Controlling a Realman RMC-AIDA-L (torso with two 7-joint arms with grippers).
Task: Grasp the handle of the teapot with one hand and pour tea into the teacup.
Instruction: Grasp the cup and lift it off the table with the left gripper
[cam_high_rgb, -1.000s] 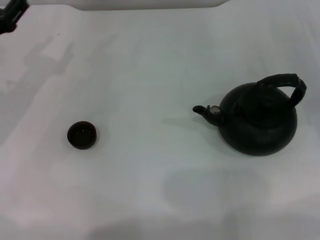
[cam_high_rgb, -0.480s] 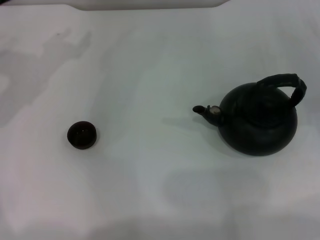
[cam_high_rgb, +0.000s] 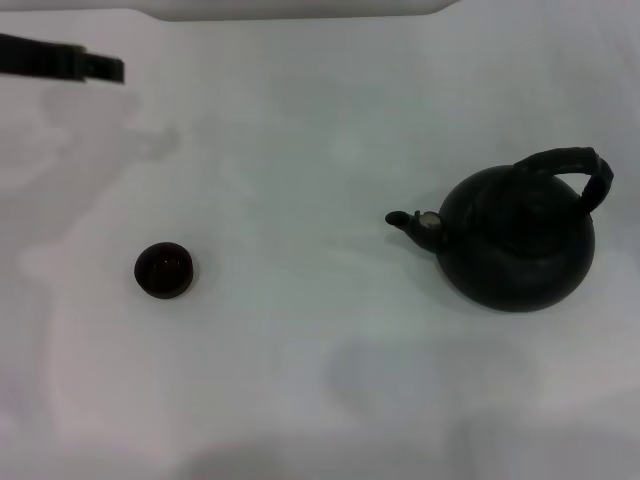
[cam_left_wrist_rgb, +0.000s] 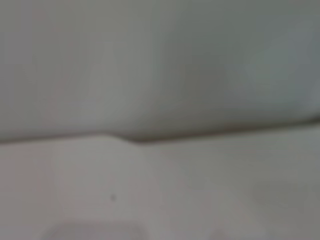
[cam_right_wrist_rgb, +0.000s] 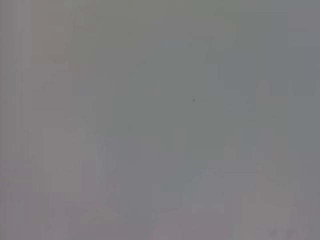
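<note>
The round matte black teapot (cam_high_rgb: 517, 243) stands at the right of the white table, its short spout (cam_high_rgb: 412, 222) with a pale patch pointing left. Its thick ribbed black handle (cam_high_rgb: 570, 164) arches over the top. The small dark teacup (cam_high_rgb: 164, 270) stands far to the left, well apart from the teapot; I cannot tell whether it holds tea. A dark bar of my left gripper (cam_high_rgb: 75, 63) reaches in from the far left edge, above and behind the cup. My right gripper is out of view. The wrist views show only bare pale surfaces.
The white table (cam_high_rgb: 320, 130) spreads across the whole view, with its far edge (cam_high_rgb: 300, 12) at the top. A soft shadow lies on the table in front of the teapot.
My left gripper was at the top left corner a second ago, left the view, and now reaches in lower on the left edge. The teapot and cup have not moved.
</note>
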